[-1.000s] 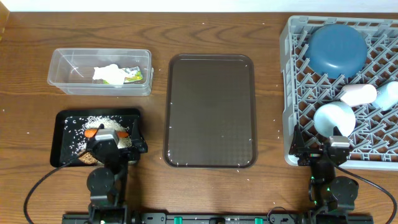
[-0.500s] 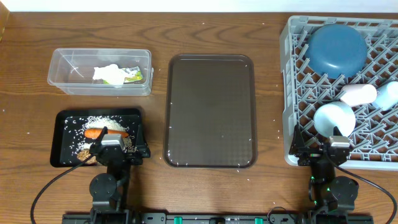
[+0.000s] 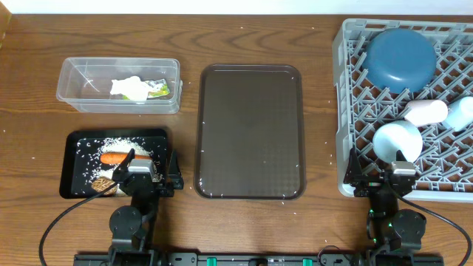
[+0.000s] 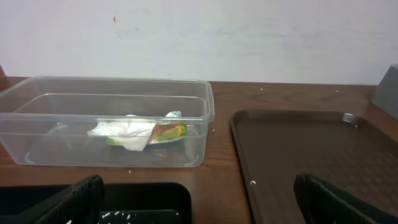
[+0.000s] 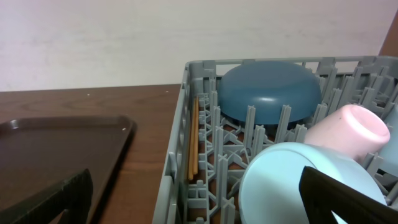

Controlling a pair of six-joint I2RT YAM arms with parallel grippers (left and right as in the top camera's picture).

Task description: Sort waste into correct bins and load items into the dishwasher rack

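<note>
The clear tub at the back left holds the crumpled wrapper, also visible in the left wrist view. Near the front, the black tray carries rice, the carrot and a brown lump. My left gripper hangs open over the tray's near right corner, holding nothing. On the right, the grey rack holds the dark-blue bowl, pale-blue bowl, pink cup, light-blue cup and chopsticks. My right gripper stands open and unloaded at the rack's near edge.
A large brown serving tray lies between the bins and the rack, with a few rice grains scattered along its front edge and on the wood nearby. Cables trail from both arm bases at the table's front edge.
My left gripper has drawn back toward the front edge and shifted slightly right, uncovering the carrot in the black tray. The right arm has not moved.
</note>
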